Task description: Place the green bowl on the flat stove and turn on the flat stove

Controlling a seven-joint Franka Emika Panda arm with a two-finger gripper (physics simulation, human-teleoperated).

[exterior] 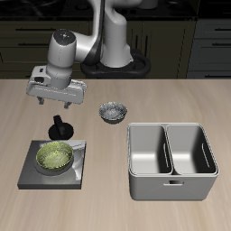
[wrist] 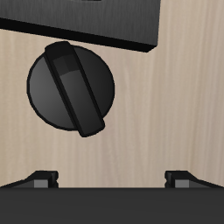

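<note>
Step 1 looks done: green bowl (exterior: pixel 55 156) sits on the flat stove (exterior: pixel 32 173). You've got the gripper (exterior: pixel 56 105) above the knob (wrist: pixel 72 86), jaws spread wide, holding nothing. Left: grip knob & turn. Light wood table (exterior: pixel 108 203), dark cabinets behind; grey-white bowl (exterior: pixel 113 112), metal tray (exterior: pixel 171 185) nearby.

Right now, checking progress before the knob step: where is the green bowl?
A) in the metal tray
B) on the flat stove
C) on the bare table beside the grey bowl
B: the green bowl sits on the flat stove, apart from the metal tray.
</note>
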